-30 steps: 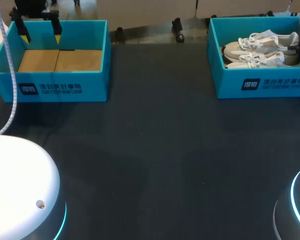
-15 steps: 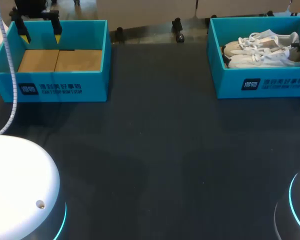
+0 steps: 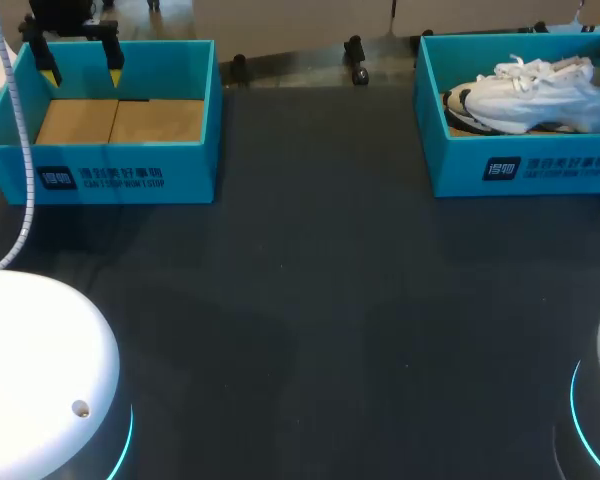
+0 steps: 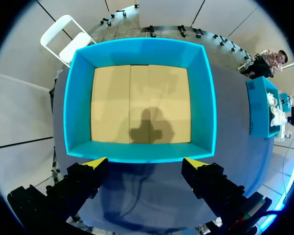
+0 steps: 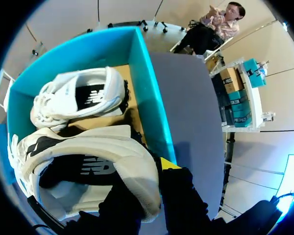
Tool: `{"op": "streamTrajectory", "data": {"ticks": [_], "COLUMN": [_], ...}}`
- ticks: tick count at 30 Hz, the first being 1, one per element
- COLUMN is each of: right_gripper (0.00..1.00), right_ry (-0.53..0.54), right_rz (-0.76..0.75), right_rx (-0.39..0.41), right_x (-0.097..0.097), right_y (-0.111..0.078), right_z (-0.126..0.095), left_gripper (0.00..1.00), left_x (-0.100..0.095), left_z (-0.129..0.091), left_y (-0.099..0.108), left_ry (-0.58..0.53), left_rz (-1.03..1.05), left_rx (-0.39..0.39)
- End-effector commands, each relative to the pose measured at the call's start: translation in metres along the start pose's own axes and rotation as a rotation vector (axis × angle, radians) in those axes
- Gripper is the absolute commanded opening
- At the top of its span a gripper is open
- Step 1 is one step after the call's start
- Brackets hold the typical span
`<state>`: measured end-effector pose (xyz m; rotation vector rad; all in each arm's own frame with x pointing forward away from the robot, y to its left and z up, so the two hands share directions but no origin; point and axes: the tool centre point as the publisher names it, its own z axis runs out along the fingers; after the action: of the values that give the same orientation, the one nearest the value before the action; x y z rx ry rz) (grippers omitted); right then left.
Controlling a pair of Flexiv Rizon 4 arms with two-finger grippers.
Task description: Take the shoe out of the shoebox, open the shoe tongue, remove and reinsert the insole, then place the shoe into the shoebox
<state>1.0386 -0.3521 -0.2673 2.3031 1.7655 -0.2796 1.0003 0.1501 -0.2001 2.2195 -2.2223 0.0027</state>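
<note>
In the head view a white shoe (image 3: 528, 92) with a black sole hangs tilted over the right teal shoebox (image 3: 520, 168), toe toward the middle of the table. The right wrist view has my right gripper (image 5: 154, 172) shut on the heel collar of that shoe (image 5: 93, 161); one yellow fingertip (image 5: 169, 163) shows outside the heel, the other finger is hidden inside. A second white shoe (image 5: 81, 95) lies on the box floor beyond it. My left gripper (image 3: 80, 72) hangs open over the left teal box (image 3: 100, 178), its fingers (image 4: 95, 163) wide apart and holding nothing.
The left box (image 4: 139, 152) holds only a tan cardboard floor. Its near wall lies just ahead of the left fingertips. The dark table (image 3: 310, 300) stretches between the two boxes. White arm bases (image 3: 40, 380) sit at the near corners.
The right gripper has closed on the nearer shoe's heel and raised it; the shoe has risen from lying in the box to hanging tilted above it. The left arm has not moved.
</note>
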Motion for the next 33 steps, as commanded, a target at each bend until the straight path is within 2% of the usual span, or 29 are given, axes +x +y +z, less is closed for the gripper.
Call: {"op": "streamTrajectory", "data": {"ticks": [1,9,17,21,33], "right_gripper": [0.0,0.0,0.0,0.0,0.0], "right_ry": [-0.017,-0.021,-0.035,-0.038,-0.039], "right_rz": [0.004,0.006,0.023,0.035,0.053], "right_rx": [-0.016,-0.036,-0.044,-0.049,-0.086], "right_x": [-0.002,-0.004,0.014,0.026,0.073], "right_y": [-0.005,-0.003,-0.015,-0.028,-0.093], "right_z": [-0.039,-0.072,-0.096,-0.11,-0.141], "left_gripper": [1.0,1.0,1.0,1.0,1.0], "left_x": [0.0,0.0,0.0,0.0,0.0], "left_z": [0.0,0.0,0.0,0.0,0.0], "left_y": [0.0,0.0,0.0,0.0,0.0], "left_ry": [-0.001,-0.001,-0.001,-0.001,-0.001], "left_rz": [0.0,0.0,0.0,0.0,0.0], "left_rx": [0.0,0.0,0.0,0.0,0.0]}}
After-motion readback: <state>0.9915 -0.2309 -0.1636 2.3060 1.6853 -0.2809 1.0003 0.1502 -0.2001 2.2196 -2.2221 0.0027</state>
